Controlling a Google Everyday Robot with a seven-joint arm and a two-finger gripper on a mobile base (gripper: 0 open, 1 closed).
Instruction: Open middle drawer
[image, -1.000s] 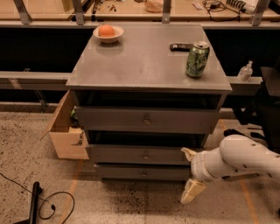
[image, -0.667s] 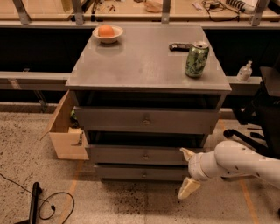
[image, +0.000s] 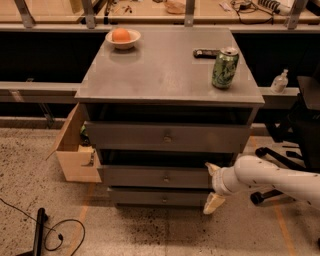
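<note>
The middle drawer (image: 150, 176) is the grey front of medium height in the grey cabinet, with a small round knob (image: 166, 177) at its centre. It sits between the taller top drawer (image: 150, 136) and the slimmer bottom drawer (image: 145, 196). All three fronts look about flush. My gripper (image: 212, 186) is on the white arm coming in from the right. It is open, with one fingertip (image: 212, 168) by the middle drawer's right end and the other (image: 212, 204) by the bottom drawer. It is to the right of the knob and holds nothing.
On the cabinet top (image: 165, 70) stand a bowl with an orange (image: 122, 36), a green can (image: 224, 68) and a black object (image: 206, 52). A cardboard box (image: 75, 150) sits to the left, a cable (image: 55, 232) lies on the floor, and a chair base (image: 272, 175) is at the right.
My gripper and arm have moved a little left, closer to the right ends of the drawer fronts. The drawers have not moved.
</note>
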